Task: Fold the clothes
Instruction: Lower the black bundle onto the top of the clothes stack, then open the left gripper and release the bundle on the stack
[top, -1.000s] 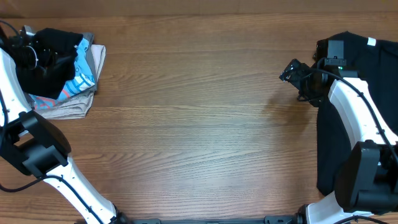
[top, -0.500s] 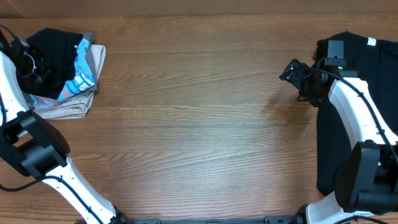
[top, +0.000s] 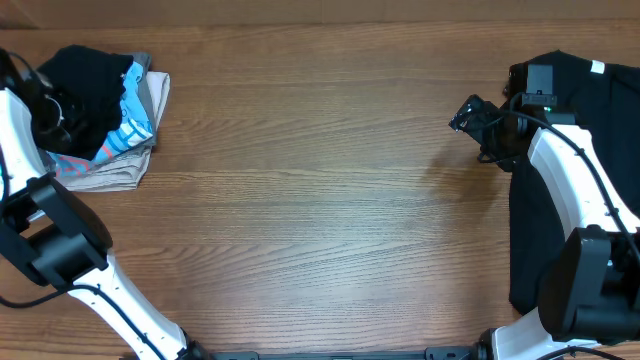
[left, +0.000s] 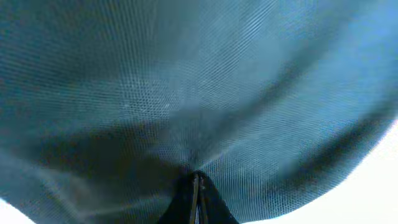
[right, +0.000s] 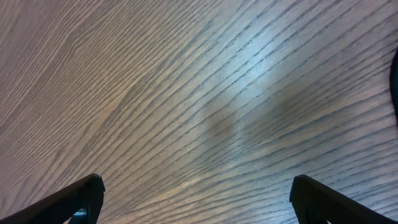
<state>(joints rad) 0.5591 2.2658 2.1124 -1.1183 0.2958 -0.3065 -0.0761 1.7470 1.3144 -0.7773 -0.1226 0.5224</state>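
Two clothing lots lie on the counter (top: 320, 210): a folded pile (top: 125, 155) far left and a black shirt (top: 600, 130) far right. Left claw (left: 196, 185) is clamped on the pile's black top garment (top: 90, 75). Right claw (right: 196, 182) is spread apart over the counter.

Left gripper (left: 196, 188) pinches its fingers together on dark cloth (left: 186, 87); right gripper (right: 196, 180) hovers, fingers spread wide.

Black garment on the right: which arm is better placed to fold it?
Probably the right: its open right gripper hangs beside the black garment, while the left gripper is shut on dark cloth at the far pile.
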